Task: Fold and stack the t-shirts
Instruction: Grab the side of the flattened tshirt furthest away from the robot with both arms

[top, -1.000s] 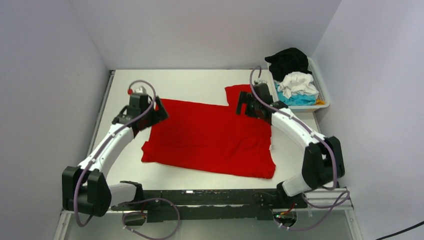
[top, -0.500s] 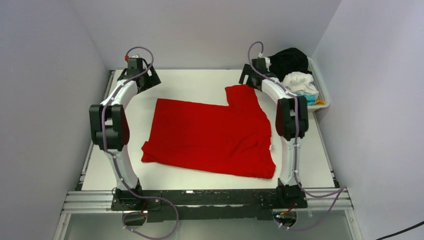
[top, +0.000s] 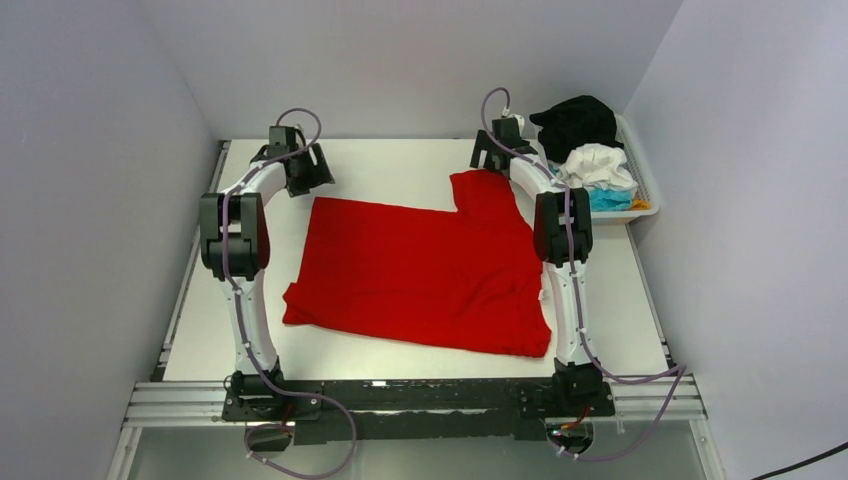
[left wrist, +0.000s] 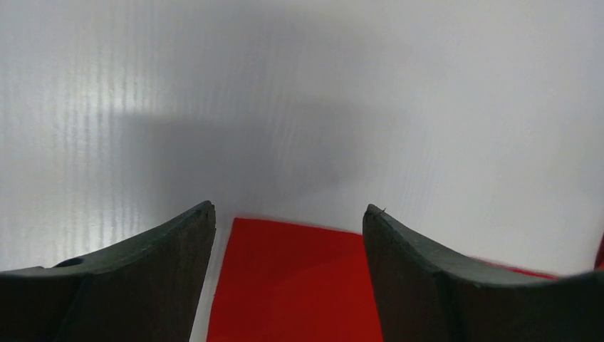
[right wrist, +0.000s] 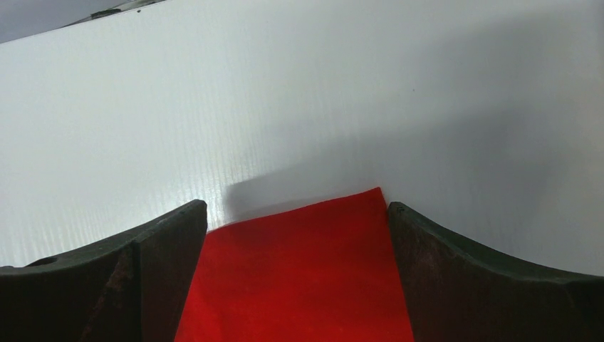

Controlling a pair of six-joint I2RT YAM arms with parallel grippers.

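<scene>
The red shirt (top: 420,275) lies spread flat in the middle of the bench (top: 400,160), its long side running left to right. One sleeve (top: 485,190) juts toward the far edge on the right.

Both arms are stretched out to the far edge, one at each far corner of the cloth. The shirt lies on the near side of both, back toward the bases.

The left fingers (left wrist: 142,285) are spread wide and hold nothing. In the left wrist view the shirt's far-left corner shows in the gap between them, low in the frame, with bare bench beyond. They look to be just above the cloth, not touching it.

The right fingers (right wrist: 484,285) are wider apart and empty. The squared end of the sleeve fills the gap between them, and its edge runs across from one finger to the other. The right fingers are the better lined up, since the sleeve end is centred, whereas the left corner sits toward the left finger.

A fold would probably call for both to drop, pinch these far edges and draw them toward the near hem.

The black shirt (top: 578,122), white shirt (top: 598,165) and turquoise shirt (top: 605,200) are heaped in the basket (top: 647,182) at the far right.
</scene>
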